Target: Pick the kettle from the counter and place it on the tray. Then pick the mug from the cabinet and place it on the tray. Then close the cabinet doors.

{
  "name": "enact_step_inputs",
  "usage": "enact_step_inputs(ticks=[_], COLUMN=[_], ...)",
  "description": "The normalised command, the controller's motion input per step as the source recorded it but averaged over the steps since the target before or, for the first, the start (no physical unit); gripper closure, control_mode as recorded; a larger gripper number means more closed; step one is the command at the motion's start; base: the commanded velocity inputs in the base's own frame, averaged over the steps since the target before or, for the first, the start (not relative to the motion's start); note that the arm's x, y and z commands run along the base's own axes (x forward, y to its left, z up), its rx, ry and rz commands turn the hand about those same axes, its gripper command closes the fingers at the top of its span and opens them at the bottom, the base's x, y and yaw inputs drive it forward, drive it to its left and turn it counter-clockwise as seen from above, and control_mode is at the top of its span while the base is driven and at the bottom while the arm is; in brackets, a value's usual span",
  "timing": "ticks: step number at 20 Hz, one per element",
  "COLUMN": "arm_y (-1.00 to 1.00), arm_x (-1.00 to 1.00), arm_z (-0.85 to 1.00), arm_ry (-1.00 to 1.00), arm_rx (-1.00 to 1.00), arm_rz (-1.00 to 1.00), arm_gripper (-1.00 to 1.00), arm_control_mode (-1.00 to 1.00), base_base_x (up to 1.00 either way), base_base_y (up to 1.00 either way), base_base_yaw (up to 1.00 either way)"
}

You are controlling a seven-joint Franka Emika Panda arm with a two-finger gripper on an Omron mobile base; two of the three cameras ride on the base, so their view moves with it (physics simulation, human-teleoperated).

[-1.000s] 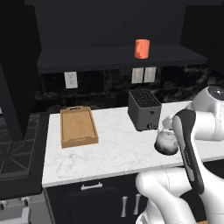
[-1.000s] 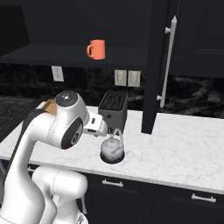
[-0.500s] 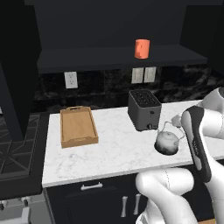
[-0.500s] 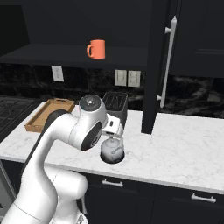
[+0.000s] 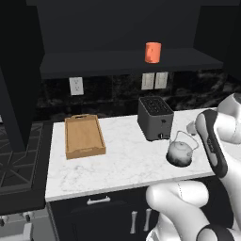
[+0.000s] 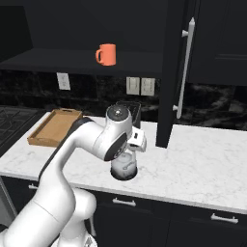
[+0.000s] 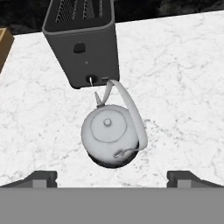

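A: Big stuff first. We see the cabinet (image 5: pixel 117 33) open, its shelf exposed, one of the cabinet doors (image 6: pixel 171 72) swung out with its silver bar handle.

B: Under it the counter (image 5: pixel 127 162), white marble. We have the tray (image 5: pixel 84 136) lying flat toward its left end, nothing in it.

A: The toaster (image 5: pixel 155 117) stands upright mid-counter, well apart from the tray.

B: The kettle (image 7: pixel 111 133) sits on the counter just in front of the toaster, thin handle arched over its lid.

A: The mug (image 6: pixel 106 54) is upright on the cabinet shelf.

B: The gripper (image 7: pixel 111 177)?

A: We see it above the kettle, fingertips spread wide to either side, holding nothing, not touching the kettle.
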Motion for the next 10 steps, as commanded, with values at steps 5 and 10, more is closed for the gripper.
enact_step_inputs(ticks=[5,10], arm_y=[-0.15,-0.02], arm_x=[0.24,0.27], arm_z=[-0.36,-0.32], arm_ry=[0.03,0.03], arm_rx=[0.01,0.0], arm_rz=[0.0,0.0], arm_gripper=[-1.0,-1.0], arm_control_mode=[-1.0,-1.0], base_base_x=[0.0,0.0], base_base_y=[0.0,0.0], base_base_yaw=[0.0,0.0])
